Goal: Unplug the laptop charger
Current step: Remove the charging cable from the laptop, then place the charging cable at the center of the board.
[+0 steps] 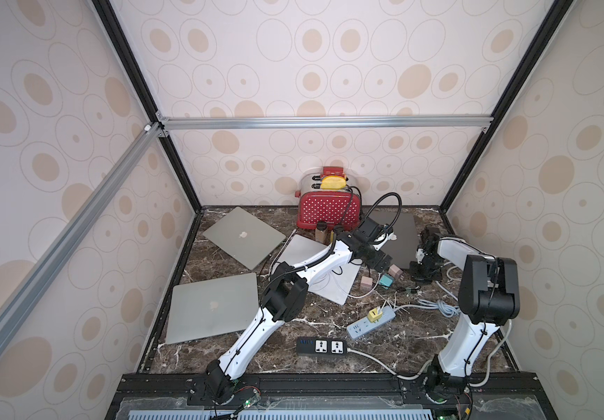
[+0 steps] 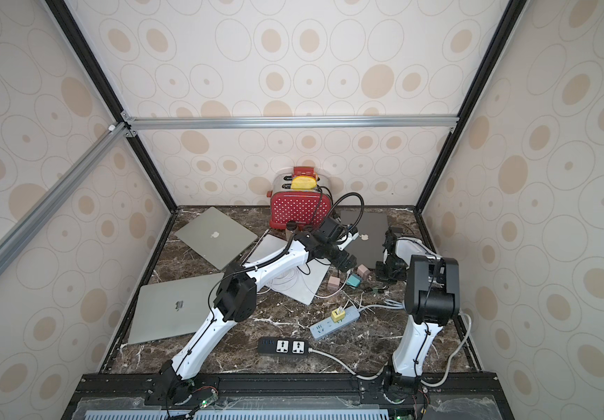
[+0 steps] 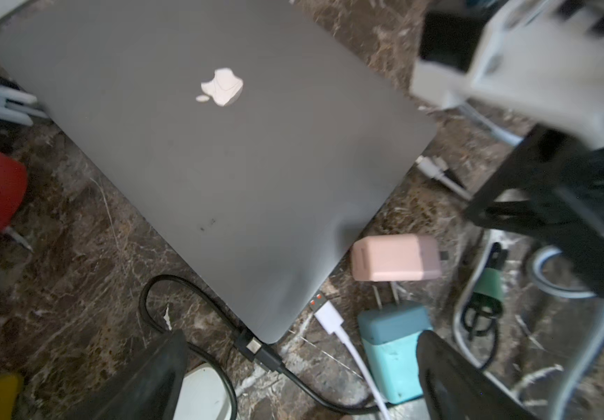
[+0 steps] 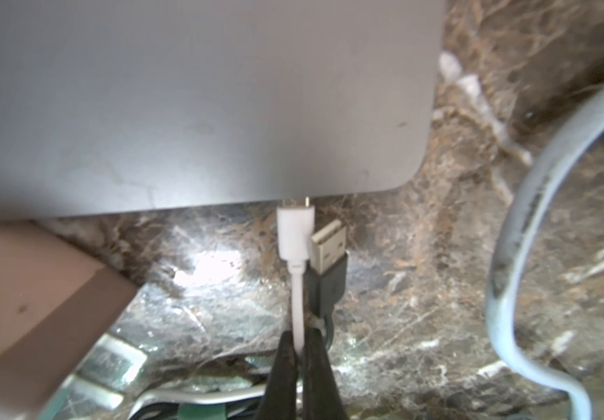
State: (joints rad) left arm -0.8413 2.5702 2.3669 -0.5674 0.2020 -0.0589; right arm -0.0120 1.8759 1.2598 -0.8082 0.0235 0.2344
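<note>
White charger cable [image 4: 297,291] clamped in the closed right jaws, low over the bench [image 4: 420,291] || left jaws wide open, empty, farther off || plug [image 4: 295,232] dead ahead of the right jaws, long axis in line with them, nose at the grey laptop's [image 4: 184,102] edge || likely pull: straight back

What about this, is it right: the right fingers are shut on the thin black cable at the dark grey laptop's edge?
No, the colour is wrong: the right fingers are shut on the thin white cable at the dark grey laptop's edge. The right wrist view shows it.
</note>
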